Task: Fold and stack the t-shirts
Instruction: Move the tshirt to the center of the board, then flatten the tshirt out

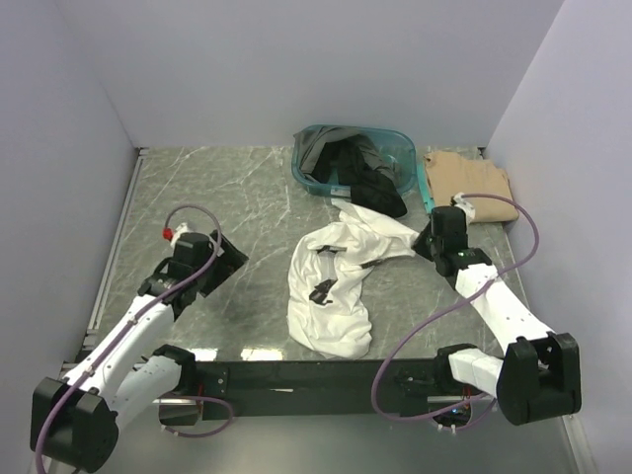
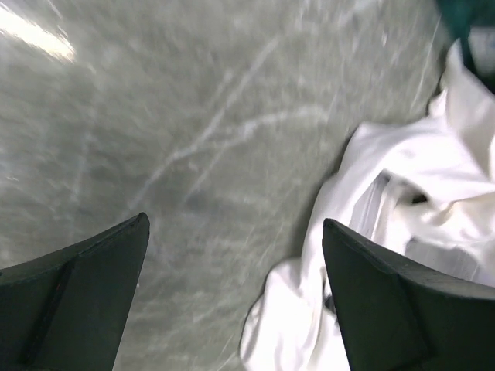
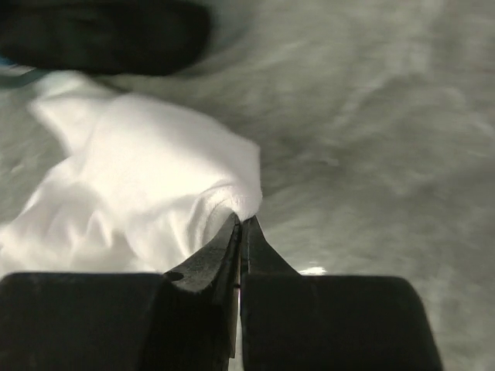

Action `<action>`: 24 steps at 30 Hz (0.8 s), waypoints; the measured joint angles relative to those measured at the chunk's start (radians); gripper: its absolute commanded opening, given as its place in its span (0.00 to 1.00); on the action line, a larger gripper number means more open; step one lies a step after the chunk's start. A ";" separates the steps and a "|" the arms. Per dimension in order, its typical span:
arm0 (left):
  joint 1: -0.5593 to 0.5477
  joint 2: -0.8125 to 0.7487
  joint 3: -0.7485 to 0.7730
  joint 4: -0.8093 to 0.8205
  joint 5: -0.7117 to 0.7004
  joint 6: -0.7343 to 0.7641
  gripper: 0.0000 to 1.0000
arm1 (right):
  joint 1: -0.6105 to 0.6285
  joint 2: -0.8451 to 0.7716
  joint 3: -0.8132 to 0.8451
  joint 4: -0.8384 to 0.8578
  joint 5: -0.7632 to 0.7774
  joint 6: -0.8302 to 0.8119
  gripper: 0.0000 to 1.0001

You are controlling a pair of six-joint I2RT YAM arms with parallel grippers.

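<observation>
Jaws of the right gripper point(image 3: 244, 224) pinch only an edge of the white t-shirt point(image 1: 331, 286) crumpled mid-frame, while those of the left gripper point(image 2: 236, 220) gape over the table point(image 2: 193, 116), so one tug could slip that thin hold.

white t-shirt point(image 1: 331, 291): so bunched you can't pick out sleeves or neck
dark cloth point(image 1: 370, 178) in the basket point(image 1: 407, 163): one heap, no counting shirts
tan t-shirt point(image 1: 472, 176): lower corner behind the right arm
right gripper point(image 3: 241, 226): pinched hem vanishes between the closed jaws
left gripper point(image 2: 236, 222): fingers chopped by the bottom edge, view smeared
dark blob point(image 3: 100, 35), upper left of right wrist view: too blurry to call
</observation>
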 measured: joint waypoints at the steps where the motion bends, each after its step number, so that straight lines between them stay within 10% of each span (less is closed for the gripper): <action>1: -0.019 -0.002 -0.017 0.006 0.020 0.000 0.99 | -0.009 -0.008 -0.007 -0.024 0.043 0.010 0.11; 8: -0.257 -0.002 -0.072 0.051 0.066 -0.014 1.00 | -0.056 -0.106 -0.021 -0.121 0.198 0.063 0.80; 17: -0.415 0.211 -0.095 0.166 0.076 -0.037 0.92 | -0.053 -0.248 -0.007 -0.042 0.032 -0.090 0.84; 24: -0.486 0.415 0.006 0.222 0.071 -0.031 0.66 | 0.186 0.005 0.182 -0.006 -0.007 -0.268 0.85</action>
